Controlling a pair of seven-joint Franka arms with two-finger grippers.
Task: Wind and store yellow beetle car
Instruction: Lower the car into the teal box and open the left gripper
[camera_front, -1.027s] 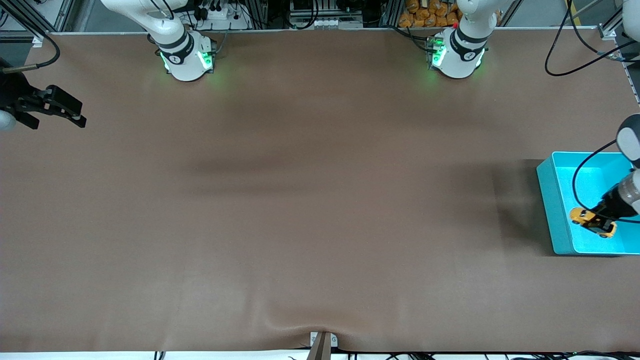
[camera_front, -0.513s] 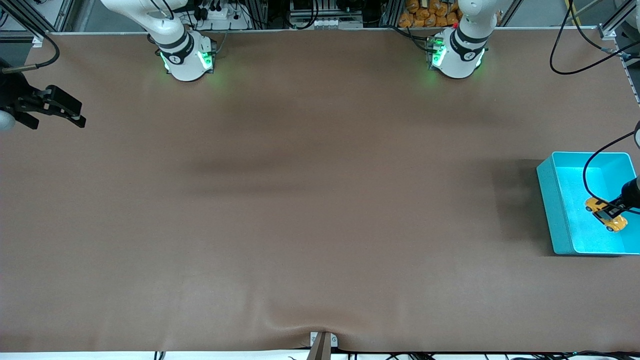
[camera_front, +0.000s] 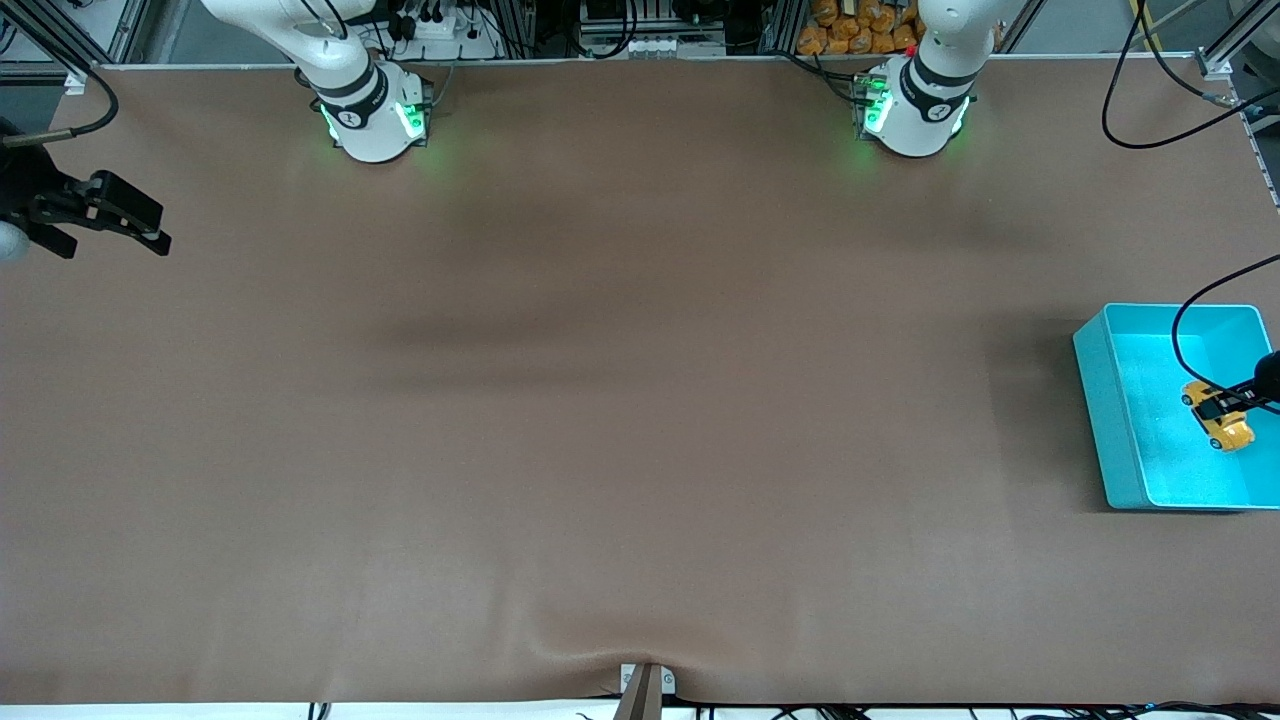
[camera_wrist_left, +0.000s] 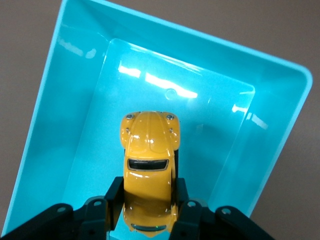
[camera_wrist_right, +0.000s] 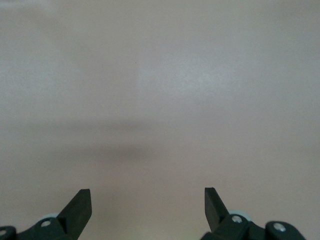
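The left end effector (camera_wrist_left: 149, 202) hangs over the open rectangular teal plastic bin (camera_front: 1100, 400), which sits on the brown matte surface (camera_front: 620, 400) at about three o'clock in the front view, at the left arm's end. Its two black fingers (camera_wrist_left: 116, 192) are clenched on the flanks of the yellow beetle car (camera_wrist_left: 149, 170), a small rounded yellow-orange toy with a dark window slot. In the left wrist view the fingers press against both sides of the car's body near one end, while the other end, with its two small round lamps, sticks out clear of the fingers above the bin's glossy floor. From the front view the yellow beetle car (camera_front: 1217, 416) shows inside the outline of the teal bin, toward the wall at the surface's edge, slanted against the bin's walls; whether its wheels touch the bin floor cannot be told. A black cable loops above the bin.

The right end effector (camera_front: 120, 215) waits at about nine o'clock in the front view, over the right arm's end of the surface. Its fingers (camera_wrist_right: 80, 207) are spread wide apart with nothing between them, only bare brown surface below.
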